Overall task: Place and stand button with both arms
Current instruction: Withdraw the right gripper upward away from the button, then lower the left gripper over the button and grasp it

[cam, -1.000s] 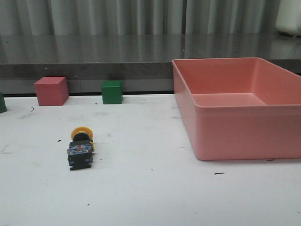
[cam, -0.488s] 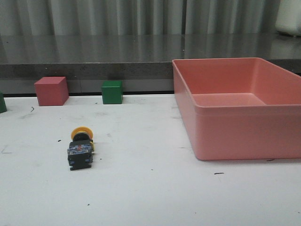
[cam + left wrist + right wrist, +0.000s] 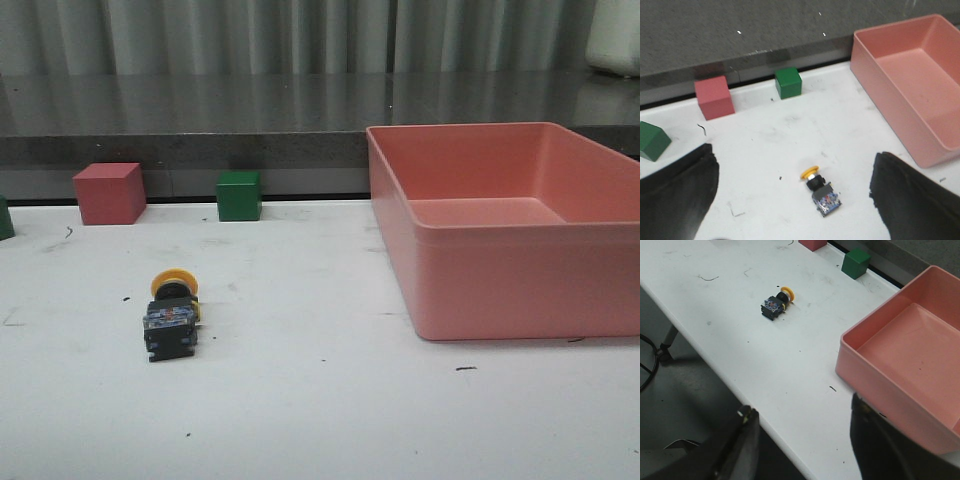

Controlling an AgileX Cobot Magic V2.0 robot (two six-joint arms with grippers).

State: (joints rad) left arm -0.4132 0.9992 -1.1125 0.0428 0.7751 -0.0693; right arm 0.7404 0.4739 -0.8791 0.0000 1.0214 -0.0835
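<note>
The button (image 3: 171,315) lies on its side on the white table, yellow cap pointing away from me, black base with blue marks toward me. It also shows in the left wrist view (image 3: 821,190) and the right wrist view (image 3: 777,303). My left gripper (image 3: 792,192) is open and empty, held high above the button, its fingers (image 3: 677,192) wide apart on either side. My right gripper (image 3: 802,440) is open and empty, over the table's front edge, far from the button. Neither gripper shows in the front view.
A large pink bin (image 3: 505,225) stands on the right. A pink cube (image 3: 109,193) and a green cube (image 3: 239,195) sit along the far edge. Another green block (image 3: 652,140) is at the far left. The table's front edge (image 3: 735,385) drops to the floor.
</note>
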